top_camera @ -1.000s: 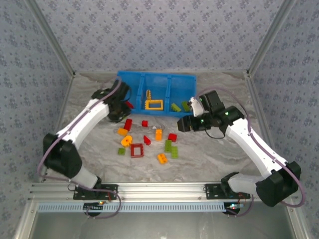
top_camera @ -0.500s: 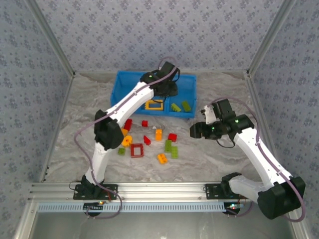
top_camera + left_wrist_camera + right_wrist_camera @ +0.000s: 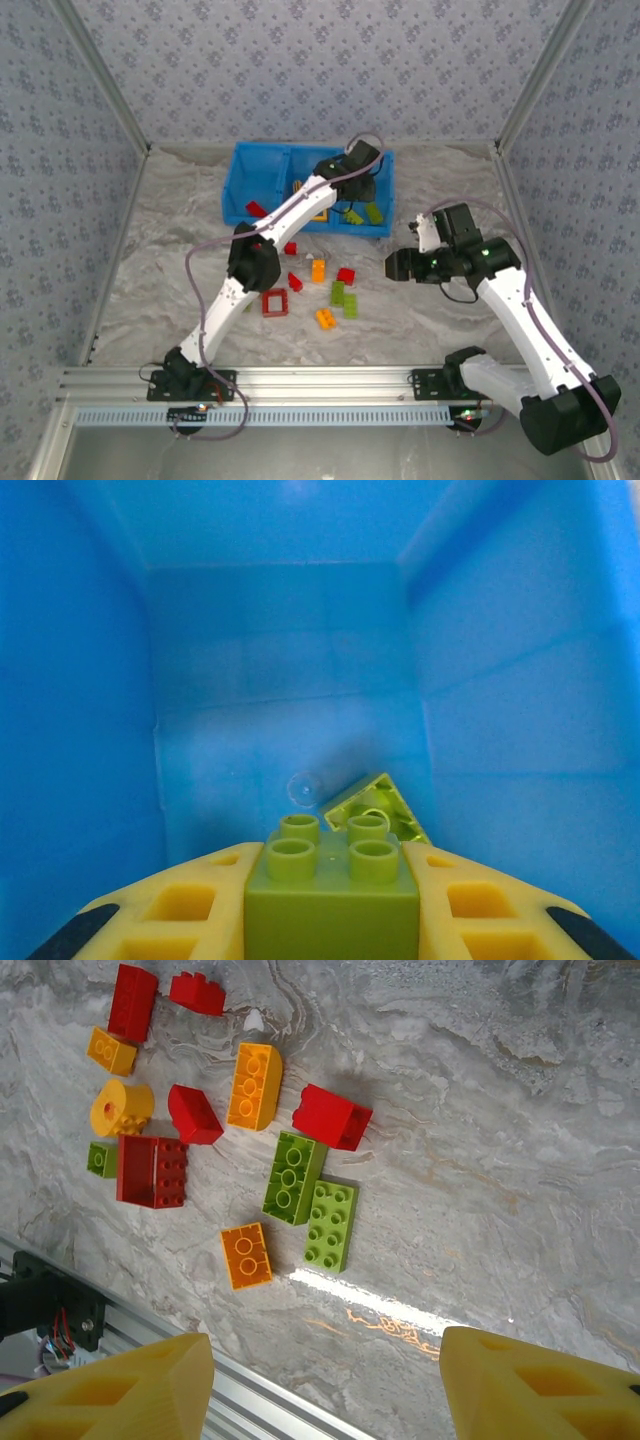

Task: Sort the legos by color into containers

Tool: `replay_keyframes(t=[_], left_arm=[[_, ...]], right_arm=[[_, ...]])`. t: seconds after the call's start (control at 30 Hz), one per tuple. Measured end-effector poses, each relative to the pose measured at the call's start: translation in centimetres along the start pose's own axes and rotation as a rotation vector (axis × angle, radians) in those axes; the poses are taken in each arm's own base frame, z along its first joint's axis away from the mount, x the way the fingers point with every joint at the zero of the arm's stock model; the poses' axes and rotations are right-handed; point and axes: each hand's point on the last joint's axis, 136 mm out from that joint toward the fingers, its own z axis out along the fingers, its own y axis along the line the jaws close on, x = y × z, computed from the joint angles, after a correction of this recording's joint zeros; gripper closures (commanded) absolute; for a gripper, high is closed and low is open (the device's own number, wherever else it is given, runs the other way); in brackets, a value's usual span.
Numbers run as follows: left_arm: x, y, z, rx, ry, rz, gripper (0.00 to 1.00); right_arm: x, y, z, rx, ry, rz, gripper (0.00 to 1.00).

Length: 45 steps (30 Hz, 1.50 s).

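The blue bin sits at the back of the table, three compartments side by side. A red brick lies in the left one and green pieces in the right. There's a green two-by-two brick, studs up, pinched in the left gripper inside that right compartment, above a tilted green slope on the floor. Out front lie two green bricks touching side by side, an orange one near them, a red frame, and more red and orange scattered.

Green brick — bright blue bin
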Motion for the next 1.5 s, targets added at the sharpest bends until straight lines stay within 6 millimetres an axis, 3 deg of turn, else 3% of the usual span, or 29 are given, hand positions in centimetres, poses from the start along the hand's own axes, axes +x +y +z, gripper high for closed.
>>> replay_keyframes(t=[0.27, 0.47, 0.77, 0.87, 0.97, 1.1, 1.17, 1.27, 1.37, 1.43, 1.5], left_arm=[[2.2, 0.3, 2.2, -0.085, 0.008, 0.042, 0.70], [4.3, 0.7, 3.7, -0.144, 0.039, 0.071, 0.58], [4.0, 0.7, 3.0, -0.152, 0.038, 0.051, 0.42], [3.1, 0.2, 1.7, -0.134, 0.021, 0.027, 0.35], [1.2, -0.2, -1.4, -0.114, -0.014, -0.012, 0.33], [-2.8, 1.1, -9.0, -0.089, -0.083, -0.104, 0.31], [-4.9, 3.5, -13.6, -0.089, -0.126, -0.166, 0.31], [-6.3, 9.4, -20.6, -0.111, -0.187, -0.272, 0.30], [-5.1, 16.0, -25.9, -0.155, -0.236, -0.380, 0.30], [-2.2, 19.5, -27.6, -0.182, -0.221, -0.439, 0.30], [1.3, 22.0, -27.8, -0.208, -0.175, -0.481, 0.30]], right_arm=[[0.0, -0.1, -0.6, 0.000, -0.021, 0.015, 0.35], [-0.1, -0.4, -0.6, 0.005, -0.026, 0.028, 0.34], [0.8, -0.9, 0.7, 0.062, 0.020, -0.026, 0.34], [1.3, 0.0, 2.1, 0.078, 0.052, -0.108, 0.27], [1.5, 0.4, 4.4, 0.133, 0.093, -0.169, 0.15], [1.3, 0.5, 8.2, 0.211, 0.127, -0.160, 0.06], [0.7, 0.4, 9.4, 0.235, 0.110, -0.105, 0.06], [0.2, -0.1, 11.4, 0.287, 0.097, -0.004, 0.06], [-0.1, 0.0, 13.6, 0.340, 0.105, 0.066, 0.11], [-0.3, 0.3, 15.1, 0.361, 0.112, 0.117, 0.14], [-0.5, 0.4, 16.4, 0.375, 0.112, 0.165, 0.15]])
